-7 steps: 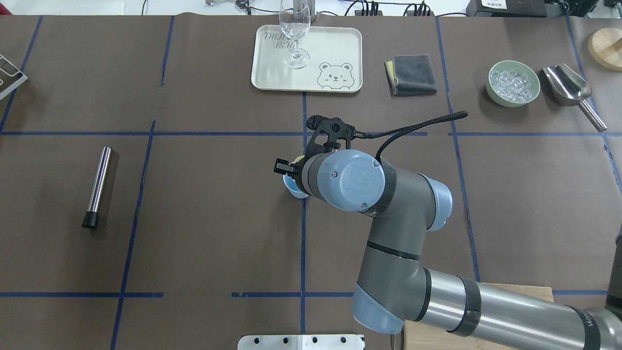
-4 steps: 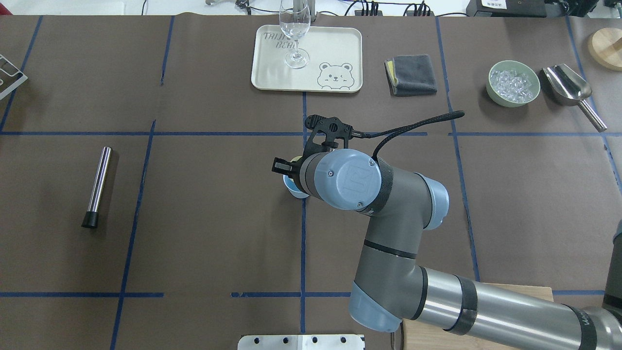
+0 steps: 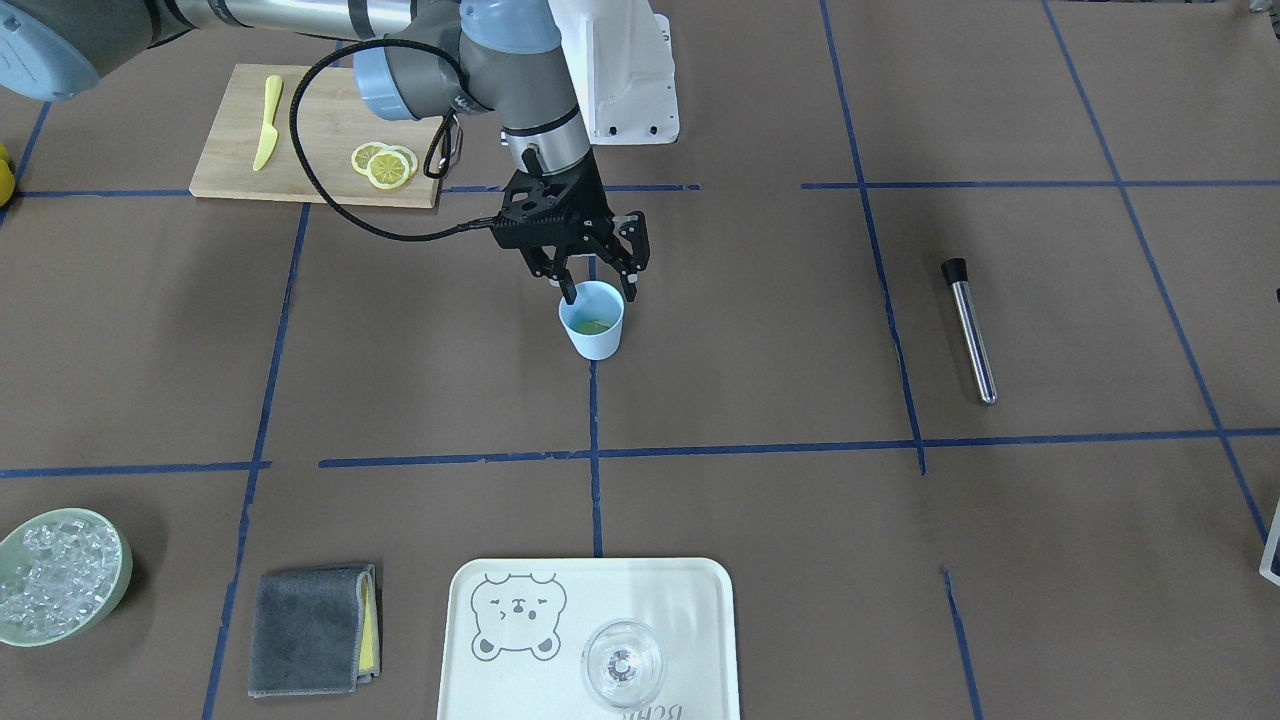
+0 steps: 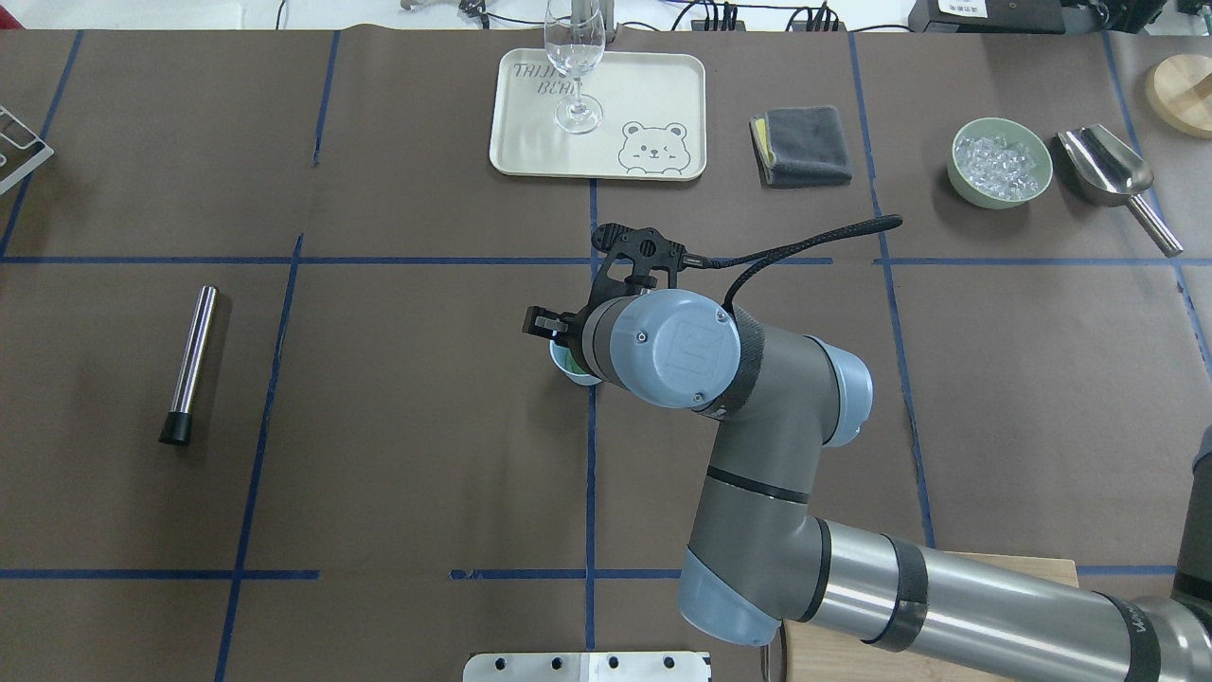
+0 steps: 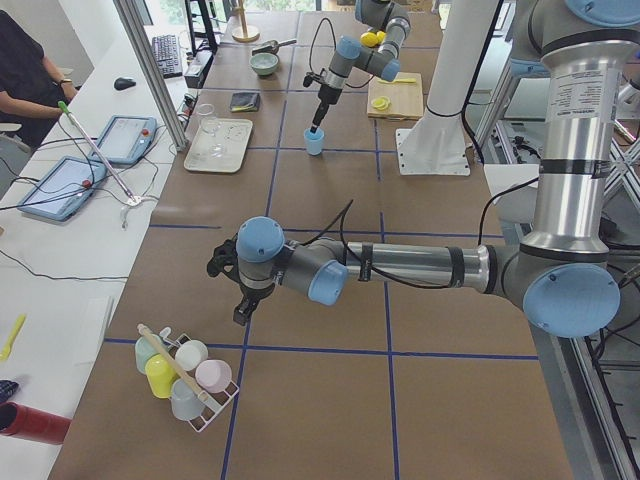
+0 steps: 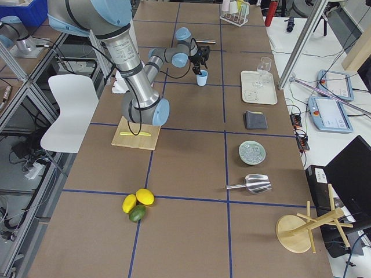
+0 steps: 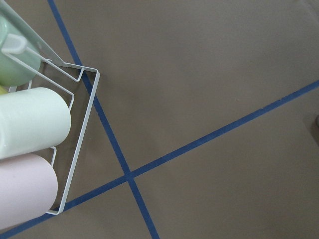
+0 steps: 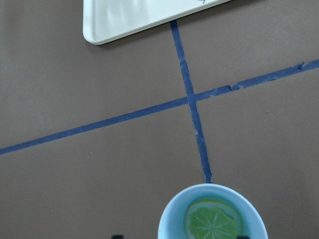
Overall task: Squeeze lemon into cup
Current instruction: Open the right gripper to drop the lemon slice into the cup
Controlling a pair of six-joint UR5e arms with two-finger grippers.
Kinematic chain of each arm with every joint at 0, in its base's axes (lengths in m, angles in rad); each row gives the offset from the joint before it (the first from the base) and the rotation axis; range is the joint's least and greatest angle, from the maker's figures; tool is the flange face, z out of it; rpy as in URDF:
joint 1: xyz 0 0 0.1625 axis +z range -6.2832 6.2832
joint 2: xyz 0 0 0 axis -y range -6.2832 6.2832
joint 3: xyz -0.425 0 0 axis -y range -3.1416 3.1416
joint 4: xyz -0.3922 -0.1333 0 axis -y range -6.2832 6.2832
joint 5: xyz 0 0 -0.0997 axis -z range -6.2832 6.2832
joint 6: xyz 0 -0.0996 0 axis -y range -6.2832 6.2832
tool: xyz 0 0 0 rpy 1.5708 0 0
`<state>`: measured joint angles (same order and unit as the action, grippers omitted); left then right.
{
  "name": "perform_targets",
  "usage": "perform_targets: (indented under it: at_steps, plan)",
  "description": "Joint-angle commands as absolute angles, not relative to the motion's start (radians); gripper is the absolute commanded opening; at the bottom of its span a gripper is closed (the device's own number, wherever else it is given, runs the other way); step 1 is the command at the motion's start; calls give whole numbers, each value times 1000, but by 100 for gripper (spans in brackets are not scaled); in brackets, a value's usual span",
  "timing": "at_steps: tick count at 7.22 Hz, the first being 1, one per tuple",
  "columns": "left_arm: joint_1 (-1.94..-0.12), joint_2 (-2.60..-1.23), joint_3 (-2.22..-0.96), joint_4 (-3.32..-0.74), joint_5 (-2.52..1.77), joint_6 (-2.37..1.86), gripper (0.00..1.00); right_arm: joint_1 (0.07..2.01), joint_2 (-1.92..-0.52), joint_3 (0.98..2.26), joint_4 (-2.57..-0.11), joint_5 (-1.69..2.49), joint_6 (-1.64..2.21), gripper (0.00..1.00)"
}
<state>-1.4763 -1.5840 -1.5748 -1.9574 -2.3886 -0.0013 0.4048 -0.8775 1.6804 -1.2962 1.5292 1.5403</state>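
Observation:
The light-blue cup (image 3: pixel 592 338) stands on the brown table near its middle. A lemon slice (image 8: pixel 213 221) lies flat inside the cup (image 8: pixel 169 224), and it also shows in the front view (image 3: pixel 590 324). My right gripper (image 3: pixel 600 291) hangs just above the cup, open and empty, with one finger at each side of the rim. In the overhead view the right wrist covers most of the cup (image 4: pixel 565 366). Several more lemon slices (image 3: pixel 384 164) lie on the wooden board (image 3: pixel 310 140). My left gripper (image 5: pixel 243 312) shows only in the left side view, and it is open.
A yellow knife (image 3: pixel 265 135) lies on the board. A tray (image 3: pixel 500 690) holds a clear glass (image 3: pixel 622 664). A grey cloth (image 3: pixel 310 630), a bowl of ice (image 3: pixel 60 575), a metal scoop (image 4: pixel 1103 166) and a steel rod (image 3: pixel 970 330) lie around. A cup rack (image 7: pixel 75 124) stands by the left arm.
My right gripper has opened wider. The pale slice it held above the cup now lies inside the cup.

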Motion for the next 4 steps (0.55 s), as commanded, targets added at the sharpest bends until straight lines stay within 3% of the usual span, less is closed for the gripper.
perform_targets:
  at_steps: [1, 3, 4]
  plan:
    - [-1380, -1592, -1574, -1979, -2382, -197, 100, 467, -906, 1733, -1304, 1657, 1537, 85]
    - [-1240, -1595, -1572, -2145, -2378, -515, 100, 604, -1126, 1926, -1302, 1857, 1525, 99]
    - [-1162, -1597, -1574, -2207, -2358, -687, 100, 664, -1232, 1987, -1296, 1924, 1516, 100]
